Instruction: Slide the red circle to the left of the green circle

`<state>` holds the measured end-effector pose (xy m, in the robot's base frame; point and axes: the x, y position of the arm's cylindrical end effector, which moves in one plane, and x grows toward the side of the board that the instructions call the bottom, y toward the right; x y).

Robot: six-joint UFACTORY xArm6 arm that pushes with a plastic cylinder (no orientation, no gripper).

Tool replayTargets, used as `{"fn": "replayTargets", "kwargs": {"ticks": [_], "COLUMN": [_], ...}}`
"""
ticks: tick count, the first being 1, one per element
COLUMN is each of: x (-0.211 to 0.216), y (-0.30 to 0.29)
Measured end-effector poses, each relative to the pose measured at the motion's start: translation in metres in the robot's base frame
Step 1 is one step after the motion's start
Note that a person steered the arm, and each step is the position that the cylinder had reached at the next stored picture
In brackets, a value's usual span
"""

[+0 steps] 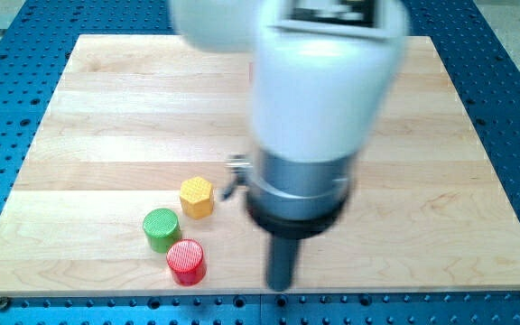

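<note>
The red circle (186, 262) lies near the board's bottom edge, left of centre. The green circle (161, 228) sits just up and to the left of it, the two almost touching. My tip (281, 287) is down near the bottom edge, well to the right of the red circle, about a hand's width away, touching no block. The arm's large white and grey body hangs over the board's middle and hides what lies under it.
A yellow hexagon (196, 197) lies just up and right of the green circle. The wooden board (106, 108) rests on a blue perforated table (7, 135); its bottom edge runs just below the red circle and my tip.
</note>
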<state>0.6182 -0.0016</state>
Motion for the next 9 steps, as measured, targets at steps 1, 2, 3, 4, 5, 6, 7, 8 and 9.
{"fn": "replayTargets", "kwargs": {"ticks": [1,2,3,4,5,6,7,8,9], "x": [-0.007,-0.010,-0.013,-0.022,-0.041,-0.041,-0.029,-0.009,0.001], "y": [-0.063,-0.122,-0.101,-0.076,-0.131,-0.149,-0.091,-0.074,-0.100]}}
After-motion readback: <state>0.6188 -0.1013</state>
